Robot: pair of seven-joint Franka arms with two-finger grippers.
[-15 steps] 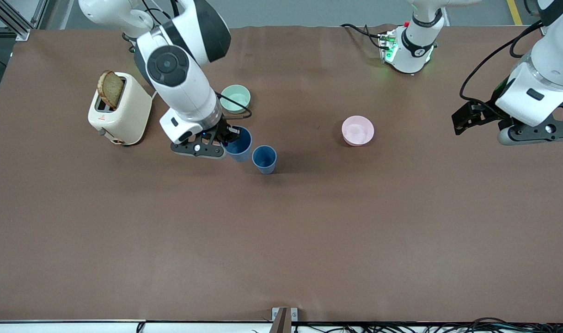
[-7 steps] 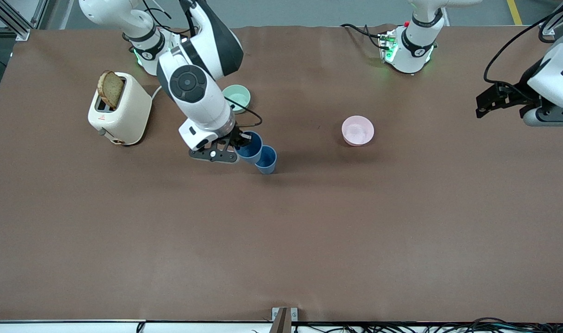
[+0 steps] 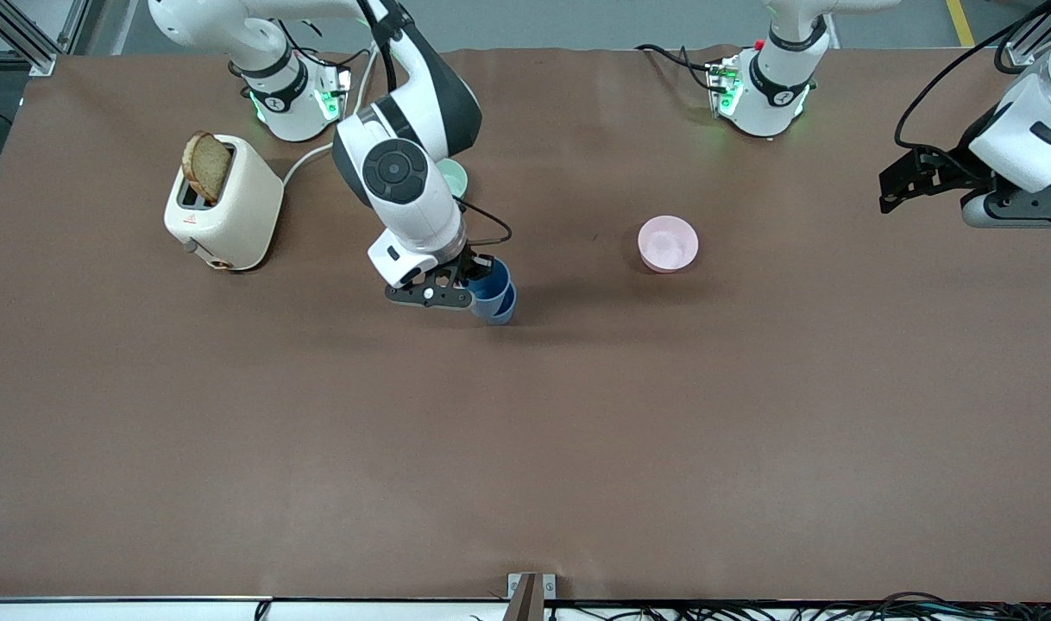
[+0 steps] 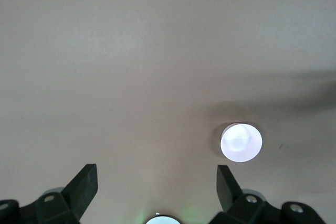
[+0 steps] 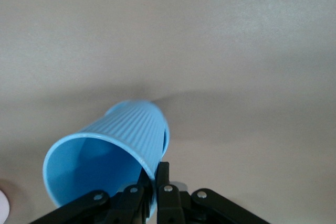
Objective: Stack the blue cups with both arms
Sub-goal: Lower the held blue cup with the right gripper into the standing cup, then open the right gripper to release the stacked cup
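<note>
Non-task items on the brown table point(image 3: 577, 448)

Cream toaster point(image 3: 223, 207) holding one slice of brown bread point(image 3: 206, 166), at the right arm's end; pale green bowl point(image 3: 455, 178), partly hidden, beside the toaster; pink bowl point(image 3: 667, 243) point(image 4: 241, 141) mid-table, upright, well apart from the green bowl.

Two matte blue, handle-less tapered cups were together near the table's middle, toward the right arm's end. The lower cup point(image 3: 501, 309) stood upright on the table. The upper cup point(image 3: 489, 282), ribbed on its outside, was tilted over the lower one's mouth, its rim pinched by the right gripper point(image 3: 462, 274).
</note>
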